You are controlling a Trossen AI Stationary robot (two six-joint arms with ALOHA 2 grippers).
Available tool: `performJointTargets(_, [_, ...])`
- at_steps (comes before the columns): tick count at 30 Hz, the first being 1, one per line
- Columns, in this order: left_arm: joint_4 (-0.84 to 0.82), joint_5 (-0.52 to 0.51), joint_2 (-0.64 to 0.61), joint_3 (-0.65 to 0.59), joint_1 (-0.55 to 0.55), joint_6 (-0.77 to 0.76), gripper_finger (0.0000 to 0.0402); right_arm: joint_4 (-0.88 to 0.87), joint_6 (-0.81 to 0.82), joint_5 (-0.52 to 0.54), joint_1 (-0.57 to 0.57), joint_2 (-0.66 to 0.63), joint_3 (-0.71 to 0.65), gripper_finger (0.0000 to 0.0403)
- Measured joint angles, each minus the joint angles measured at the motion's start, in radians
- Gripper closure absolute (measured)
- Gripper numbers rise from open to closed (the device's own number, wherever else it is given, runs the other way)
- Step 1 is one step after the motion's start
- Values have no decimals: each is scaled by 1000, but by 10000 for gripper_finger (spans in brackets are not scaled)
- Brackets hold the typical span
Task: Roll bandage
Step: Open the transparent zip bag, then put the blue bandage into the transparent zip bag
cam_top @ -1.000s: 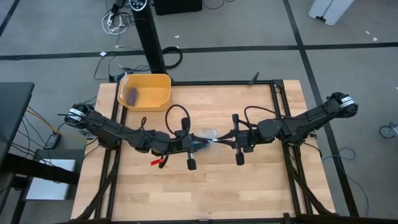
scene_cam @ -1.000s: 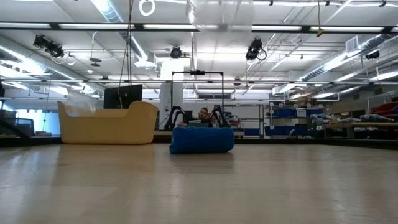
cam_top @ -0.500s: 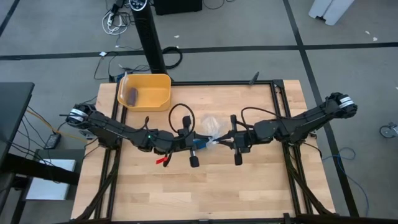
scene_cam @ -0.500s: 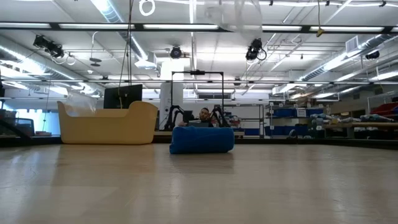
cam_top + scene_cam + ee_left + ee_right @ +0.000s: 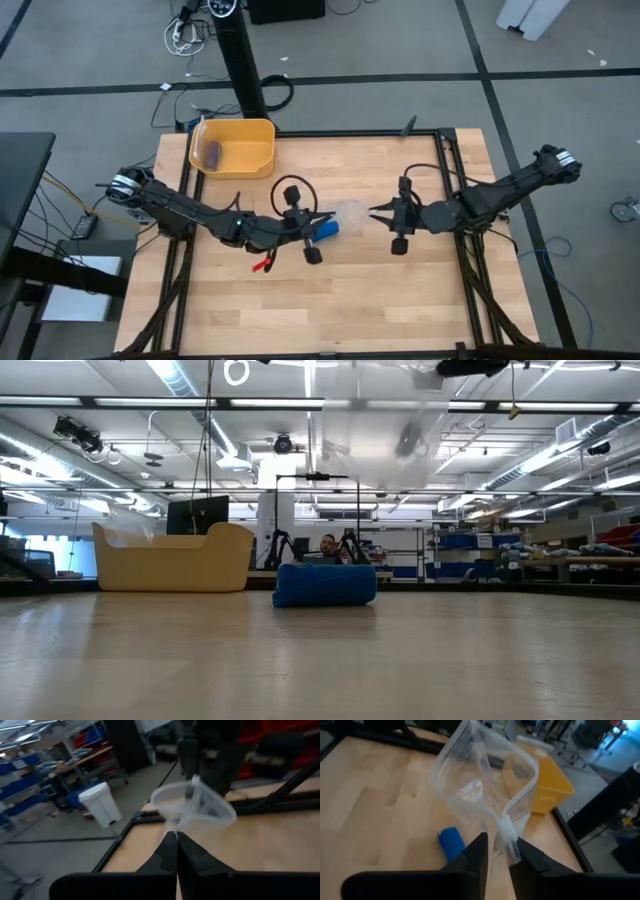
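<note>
The bandage (image 5: 327, 229) is a small bright blue roll lying on its side on the wooden table (image 5: 420, 300). It also shows in the low view (image 5: 325, 584) and the right wrist view (image 5: 451, 842). Just above it a clear plastic packet (image 5: 350, 212) is held in the air, its mouth spread open (image 5: 192, 810). My left gripper (image 5: 322, 218) is shut on the packet from the table's left. My right gripper (image 5: 378, 211) stands at the packet's right side, its fingers (image 5: 480, 850) a little apart, with the packet's sealed strip (image 5: 507, 837) running down between them. My left gripper pinches an edge of the clear packet (image 5: 175, 826) between its two shut fingers, coming nearly level from the table's left. The packet stands out beyond the fingertips, clear of the table, its mouth open. My right gripper has the packet's strip between its parted fingers; whether they touch it, I cannot tell.
A yellow bin (image 5: 233, 147) stands at the table's far left with a dull purple-grey cylinder (image 5: 213, 152) inside. A small red item (image 5: 262, 265) shows below the left arm. The bin also shows in the low view (image 5: 172, 557).
My right gripper has drawn back toward the table's right edge, away from the left gripper. The packet, before stretched narrow between the two grippers, has spread open and reaches lower in the low view. The bandage has stayed on the table.
</note>
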Motion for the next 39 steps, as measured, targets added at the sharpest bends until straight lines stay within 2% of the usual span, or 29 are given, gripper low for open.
performJointTargets(5, [-69, -90, 0, 0, 0, 0, 401, -57, 38, 2, 2, -20, 0, 302])
performJointTargets(9, [-101, -203, 0, 0, 0, 24, 401, -59, 38, 3, 2, -27, 0, 282])
performJointTargets(15, [-187, -356, 0, 0, 4, 46, 401, -57, 33, 69, 27, -58, 0, 262])
performJointTargets(19, [-255, -474, 0, 0, 5, 48, 401, -43, 32, 62, 61, -56, 0, 246])
performJointTargets(26, [-301, -517, 0, 0, 5, 43, 401, 139, -17, -179, 21, 117, -70, 211])
performJointTargets(31, [-339, -547, 0, 0, -3, 35, 401, 259, -21, -384, -86, 287, -111, 187])
performJointTargets(33, [-354, -516, -2, 0, -8, 8, 401, 338, -20, -463, -138, 350, -119, 181])
performJointTargets(35, [-376, -483, -7, 0, -10, -27, 401, 399, -25, -484, -183, 406, -120, 177])
performJointTargets(39, [-420, -480, -9, 0, -9, -76, 401, 510, -51, -508, -254, 501, -121, 169])
